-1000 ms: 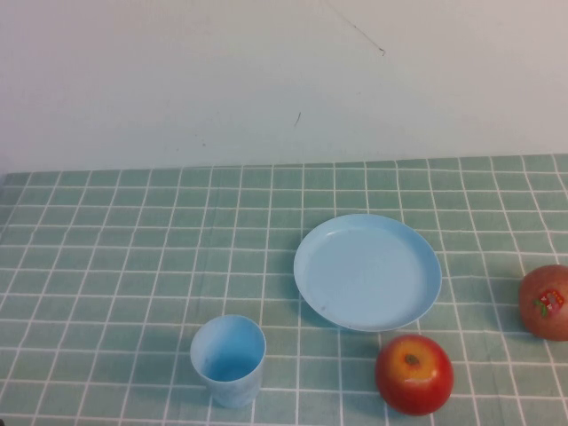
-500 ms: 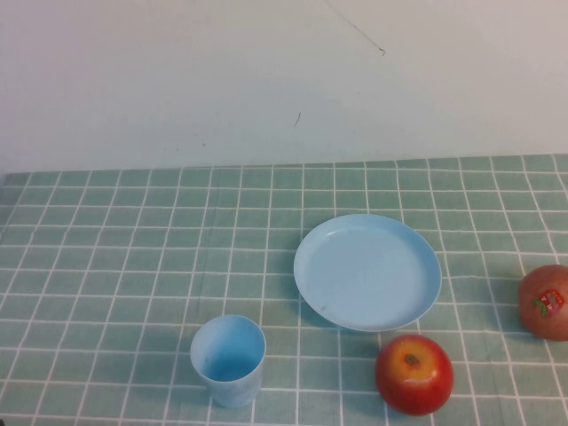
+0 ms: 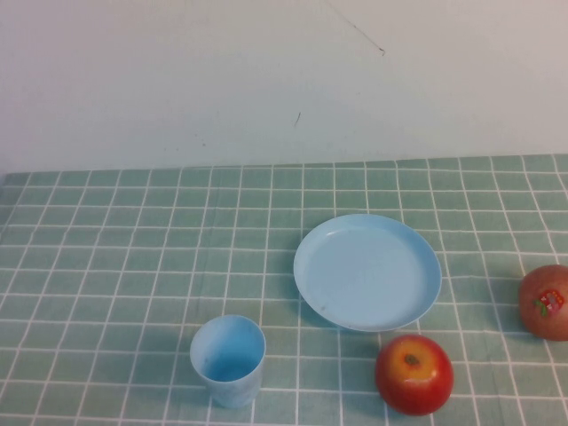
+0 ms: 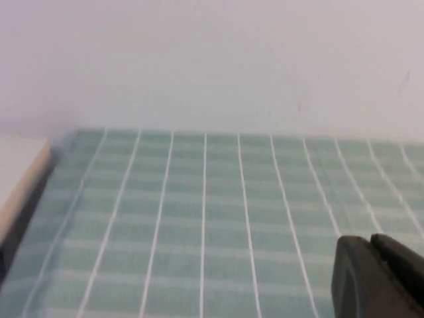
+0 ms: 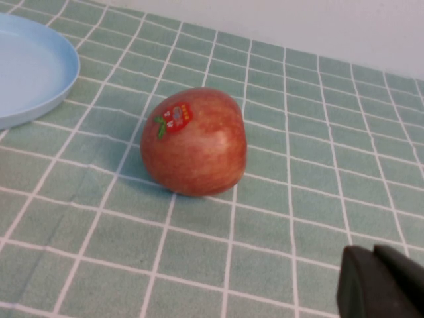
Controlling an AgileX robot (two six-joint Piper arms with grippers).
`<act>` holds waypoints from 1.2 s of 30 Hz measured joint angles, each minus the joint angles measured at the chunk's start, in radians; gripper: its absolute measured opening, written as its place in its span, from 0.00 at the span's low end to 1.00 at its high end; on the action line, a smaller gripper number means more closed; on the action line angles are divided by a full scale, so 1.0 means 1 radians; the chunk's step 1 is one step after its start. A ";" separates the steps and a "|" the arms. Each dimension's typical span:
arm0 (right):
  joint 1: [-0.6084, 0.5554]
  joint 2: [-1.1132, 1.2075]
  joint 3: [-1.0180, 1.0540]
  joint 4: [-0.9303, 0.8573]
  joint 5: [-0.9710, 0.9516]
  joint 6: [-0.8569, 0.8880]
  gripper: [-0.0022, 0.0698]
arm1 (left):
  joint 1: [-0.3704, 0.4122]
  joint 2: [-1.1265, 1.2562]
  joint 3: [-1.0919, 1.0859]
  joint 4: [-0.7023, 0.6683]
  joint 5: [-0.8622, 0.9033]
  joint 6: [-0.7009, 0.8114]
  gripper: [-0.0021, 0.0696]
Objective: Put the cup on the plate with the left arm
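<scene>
Fingers of the left gripper [image 4: 377,278] & right gripper [image 5: 381,281] show only as dark tips at the edge of each wrist view, both shut on nothing; neither appears in the high view. Green checked surface [image 3: 115,266] carries the plate [image 3: 367,272] at centre-right, then a red apple [image 3: 414,374] just in front of it, a stickered apple [image 3: 544,302] at the right edge w/ the right gripper near it, & the cup [image 3: 228,358] upright, front-left of the plate, apart from it.

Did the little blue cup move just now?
No. The cup sits on the same tablecloth squares, same gap from the plate. Neither hand touches it.
</scene>
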 joint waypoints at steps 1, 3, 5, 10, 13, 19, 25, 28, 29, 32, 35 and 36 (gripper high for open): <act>0.000 0.000 0.000 0.000 0.000 0.000 0.03 | 0.000 0.000 0.002 -0.005 -0.060 0.000 0.03; 0.000 0.000 0.000 0.000 0.000 0.000 0.03 | 0.000 0.000 0.004 -0.012 -0.214 -0.011 0.03; 0.000 0.000 0.000 0.000 0.000 0.000 0.03 | 0.000 0.000 0.004 -0.020 -0.394 -0.042 0.03; 0.000 0.000 0.000 0.000 0.000 0.000 0.03 | 0.000 0.000 0.004 -0.032 -0.895 -0.123 0.03; 0.000 0.000 0.000 0.000 0.000 0.000 0.03 | 0.000 -0.002 -0.023 -0.036 -1.047 -0.161 0.03; 0.000 0.000 0.000 0.000 0.000 0.000 0.03 | 0.000 -0.002 -0.296 0.077 -0.847 -0.175 0.03; 0.000 0.000 0.000 0.000 0.000 0.000 0.03 | 0.000 0.089 -0.652 0.192 -0.516 -0.171 0.03; 0.000 0.000 0.000 0.000 0.000 0.000 0.03 | 0.000 0.184 -0.810 0.193 -0.256 -0.171 0.03; 0.000 0.000 0.000 0.000 0.000 0.000 0.03 | 0.000 0.221 -0.861 0.193 -0.147 -0.171 0.03; 0.000 0.000 0.000 0.000 0.000 0.000 0.03 | 0.000 0.309 -0.964 0.193 0.141 -0.171 0.03; 0.000 0.000 0.000 0.000 0.000 0.000 0.03 | 0.000 0.356 -0.982 0.166 0.275 -0.187 0.03; 0.000 0.000 0.000 0.000 0.000 0.000 0.03 | 0.000 0.362 -0.982 0.139 0.299 -0.194 0.03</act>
